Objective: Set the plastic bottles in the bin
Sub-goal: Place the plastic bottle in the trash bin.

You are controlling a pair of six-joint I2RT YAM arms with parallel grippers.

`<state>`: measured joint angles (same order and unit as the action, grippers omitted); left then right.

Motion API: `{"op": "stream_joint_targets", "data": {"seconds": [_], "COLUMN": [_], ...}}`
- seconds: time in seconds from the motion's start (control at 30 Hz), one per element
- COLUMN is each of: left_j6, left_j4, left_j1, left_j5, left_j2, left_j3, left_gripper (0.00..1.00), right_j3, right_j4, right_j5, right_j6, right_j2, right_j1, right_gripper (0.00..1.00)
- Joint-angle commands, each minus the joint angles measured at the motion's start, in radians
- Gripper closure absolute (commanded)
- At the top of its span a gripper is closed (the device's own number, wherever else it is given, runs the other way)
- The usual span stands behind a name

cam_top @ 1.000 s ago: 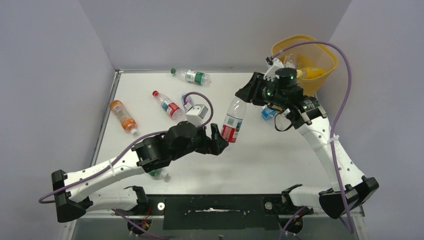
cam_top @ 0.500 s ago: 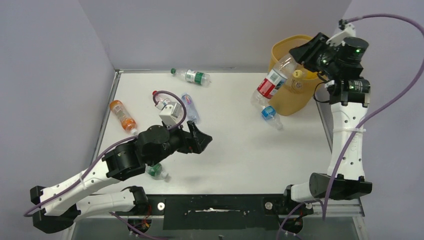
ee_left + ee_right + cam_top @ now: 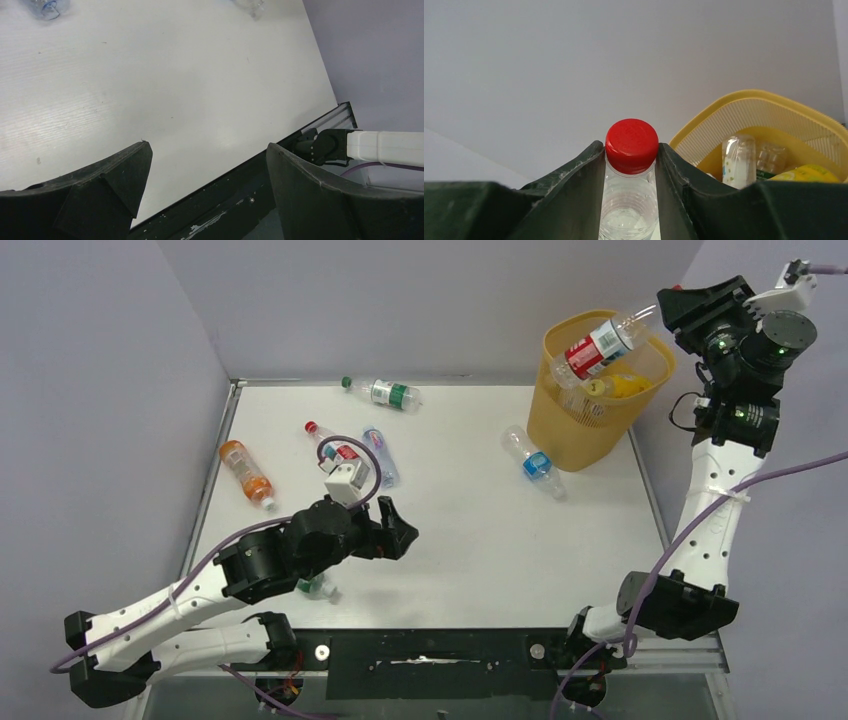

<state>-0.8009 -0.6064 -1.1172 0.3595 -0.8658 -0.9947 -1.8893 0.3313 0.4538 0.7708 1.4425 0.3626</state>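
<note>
red-capped bottle (image 3: 631,150) clamped between right jaws, tilted over bin (image 3: 572,430)

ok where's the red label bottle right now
Top view, far right: the red-label bottle is gripped at its neck by the right end effector, tilted over the rim of the bin.

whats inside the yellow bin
A yellow bottle and at least two clear bottles lie in the bin. Whatever lies under them is covered.
</note>
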Motion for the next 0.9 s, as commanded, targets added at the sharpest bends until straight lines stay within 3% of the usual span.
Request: {"op": "stream_joint_targets", "data": {"seconds": [0.0,0.2,0.4,0.57,0.67,0.87], "left_j6": [-0.013,-0.018,-0.018,-0.024,-0.027,-0.048], "left_j4": [0.027,0.028,0.005,0.011,0.014,0.027], "left_j1": [0.005,0.005,0.005,0.005,0.005,0.003], "left_j5": [-0.003,-0.011,-0.002,-0.002,-0.010,-0.008], "left_j2": [0.016,0.012,0.000,-0.014,-0.024,-0.029], "left_j3": [0.018,0.024,-0.004,-0.014,-0.020,-0.017], "left_gripper": [0.14,0.14,0.14,0.14,0.14,0.14], "right_j3": [0.048,0.072,0.017,-0.054,-0.083,-0.182], "right_j4": [-0.236,-0.355,-0.356,-0.295,-0.288,-0.221], "right_j5": [-0.031,-0.064,-0.106,-0.099,-0.065,-0.022], "right_j6": [0.087,0.130,0.129,0.113,0.108,0.056], "right_j2": [0.005,0.056,0.136,0.214,0.250,0.342], "right_j1": [0.060,0.103,0.102,0.103,0.103,0.082], "right_gripper": [0.89,0.89,0.88,0.80,0.67,0.52]}}
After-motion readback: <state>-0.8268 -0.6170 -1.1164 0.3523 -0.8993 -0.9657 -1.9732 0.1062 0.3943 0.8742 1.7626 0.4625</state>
